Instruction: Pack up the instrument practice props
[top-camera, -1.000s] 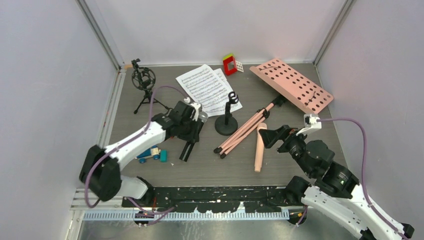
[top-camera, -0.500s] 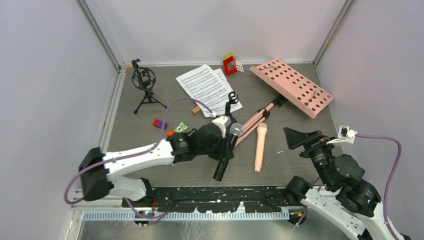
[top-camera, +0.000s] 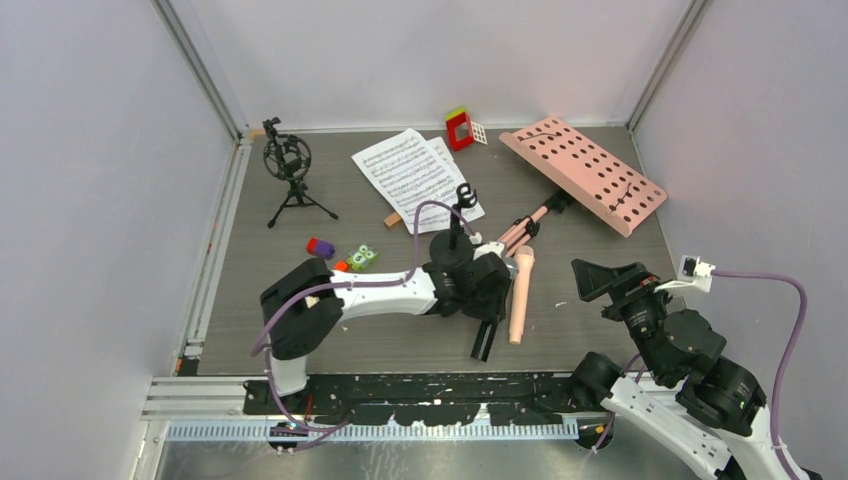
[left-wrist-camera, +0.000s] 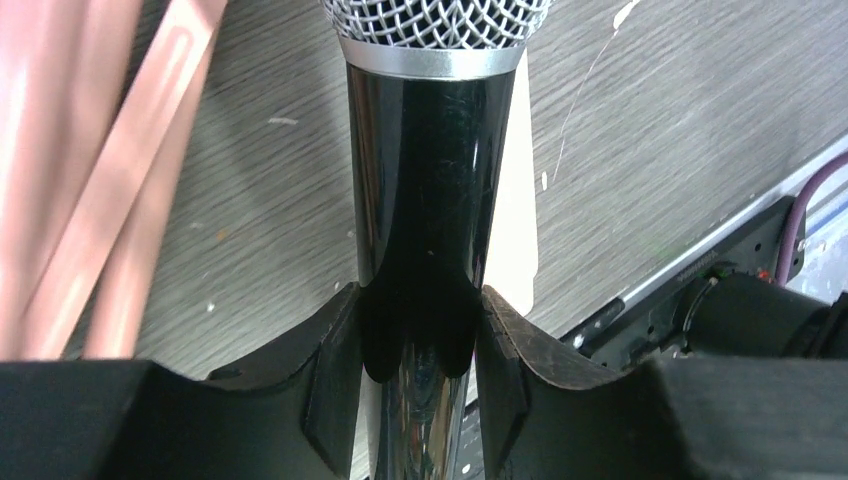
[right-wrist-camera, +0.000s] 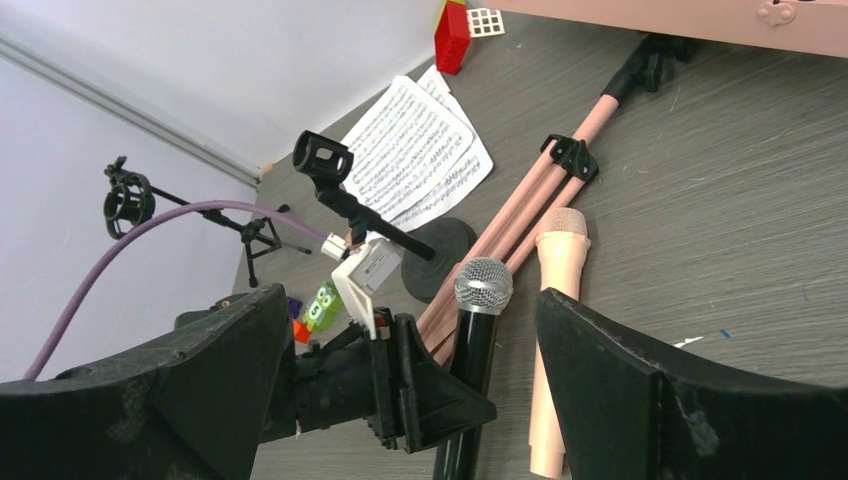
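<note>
Centre of the top view: the left gripper (top-camera: 487, 292) is clamped on the black microphone (left-wrist-camera: 420, 180), a stiff, glossy, likely slippery barrel best held mid-body. Just to its right the pink microphone (top-camera: 520, 295) lies flat beside the music stand legs (top-camera: 512, 240). At lower right the right gripper (right-wrist-camera: 400, 300) gapes wide, empty. The wrist hides the clamp from above; the left wrist view shows both fingers (left-wrist-camera: 330, 380) pressing the barrel.

On my left wrist feed, the left gripper (left-wrist-camera: 420, 335) clamps a black microphone (left-wrist-camera: 425, 200) by its barrel, mesh head pointing away. Along the left edge, pink tripod legs (left-wrist-camera: 100, 150) lie on the table (left-wrist-camera: 650, 120). A pale strip (left-wrist-camera: 518, 220) behind the barrel may be another handle.
</note>
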